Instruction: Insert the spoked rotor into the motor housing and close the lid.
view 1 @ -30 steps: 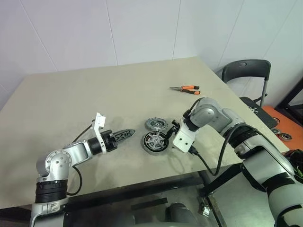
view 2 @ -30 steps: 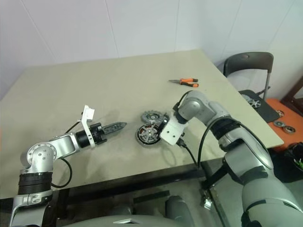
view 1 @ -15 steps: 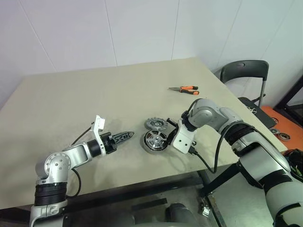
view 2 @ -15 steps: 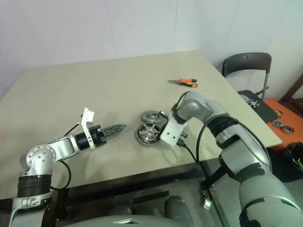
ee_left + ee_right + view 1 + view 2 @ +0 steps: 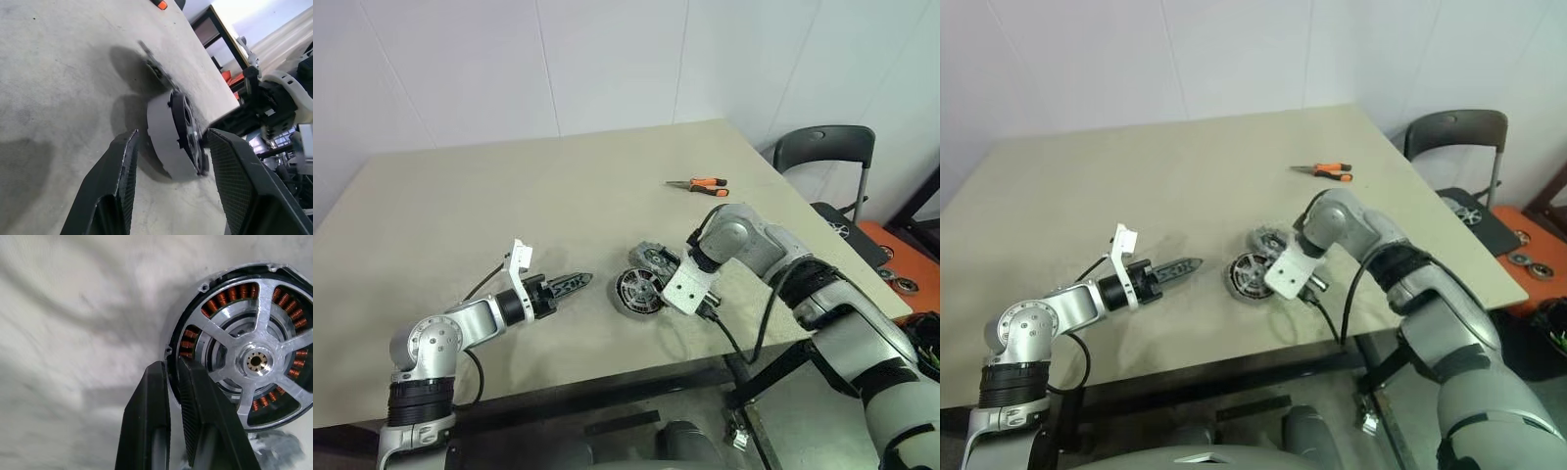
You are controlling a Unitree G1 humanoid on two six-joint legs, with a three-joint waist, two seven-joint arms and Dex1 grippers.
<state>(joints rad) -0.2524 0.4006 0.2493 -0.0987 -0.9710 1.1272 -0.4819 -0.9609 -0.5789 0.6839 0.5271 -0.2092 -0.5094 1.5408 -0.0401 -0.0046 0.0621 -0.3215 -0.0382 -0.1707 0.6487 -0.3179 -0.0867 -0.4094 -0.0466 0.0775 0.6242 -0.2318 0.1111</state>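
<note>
My right gripper [image 5: 173,382] is pinched nearly shut on the rim of the housing [image 5: 244,363], well back from the table's [image 5: 460,206] near edge; the rotor [image 5: 254,363] sits inside it, silver spokes over the copper windings; the housing looks tipped up on edge in my left wrist view; the lid [image 5: 653,258] lies just behind it, touching or nearly so; my left gripper [image 5: 572,283] hangs to the left of the housing, fingers [image 5: 117,191] parted and holding nothing; orange pliers [image 5: 699,183] lie well apart, farther back.
</note>
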